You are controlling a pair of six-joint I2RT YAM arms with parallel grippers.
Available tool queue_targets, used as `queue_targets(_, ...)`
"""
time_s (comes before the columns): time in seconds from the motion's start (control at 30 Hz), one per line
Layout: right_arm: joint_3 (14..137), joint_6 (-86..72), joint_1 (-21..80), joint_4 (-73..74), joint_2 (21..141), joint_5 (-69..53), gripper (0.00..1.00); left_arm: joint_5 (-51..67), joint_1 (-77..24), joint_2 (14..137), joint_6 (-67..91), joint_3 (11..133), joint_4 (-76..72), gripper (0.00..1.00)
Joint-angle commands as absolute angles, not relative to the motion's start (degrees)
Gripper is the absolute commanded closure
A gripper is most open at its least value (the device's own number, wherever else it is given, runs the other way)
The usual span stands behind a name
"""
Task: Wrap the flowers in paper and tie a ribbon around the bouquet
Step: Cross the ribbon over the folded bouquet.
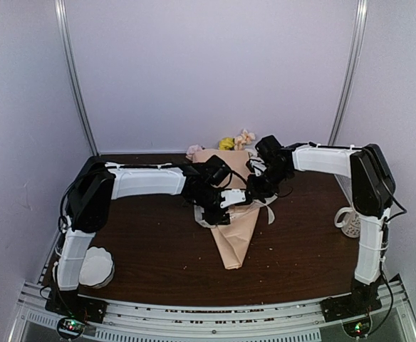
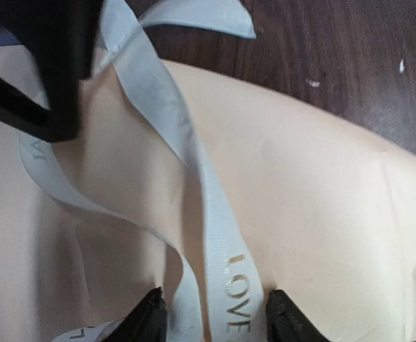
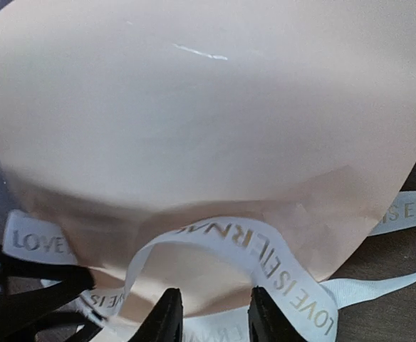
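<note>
Ok so the bouquet lies flat in the middle of the surface. The flowers poke out of its far end and its pointed tail aims back at the arm bases. Both arms are crowded over the bouquet's middle.

The cream ribbon, printed LOVE IS ETERNAL, is draped loosely across the peach paper in a couple of loops. Its loose ends trail off both sides of the bouquet onto the wood.

The left pincer sits just above the wrap with its jaws roughly halfway apart. Ribbon strands run through the gap, but nothing's pinched as far as I can see. The right pincer comes at the bouquet from the other side, jaws narrower but apart. A ribbon loop arches just ahead of its tips, not clamped either.

The mug stands well off to the bouquet's right. The scalloped bowl is well off to its left, nearer the bases.
</note>
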State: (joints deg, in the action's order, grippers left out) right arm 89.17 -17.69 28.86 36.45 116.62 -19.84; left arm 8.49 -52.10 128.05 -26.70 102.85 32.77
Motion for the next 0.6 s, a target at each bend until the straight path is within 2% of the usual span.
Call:
queue_targets(0.0,87.79,-16.79,27.53,37.44,112.10,-19.89,0.65,2.96,-52.12,129.35,-27.56,105.19,30.94,0.55)
queue_targets(0.27,89.68,-14.81,25.84,40.37,116.35,-14.96,0.51,5.28,-51.90,128.62,-27.43,104.10,30.07,0.90)
queue_targets(0.43,89.91,-12.61,25.93,40.20,116.64,-17.14,0.51,9.83,-49.83,128.15,-24.34,104.06,29.05,0.97)
queue_targets(0.57,91.64,-11.37,25.92,41.60,118.22,-15.47,0.59,13.06,-47.91,127.70,-21.76,104.67,28.83,0.99)
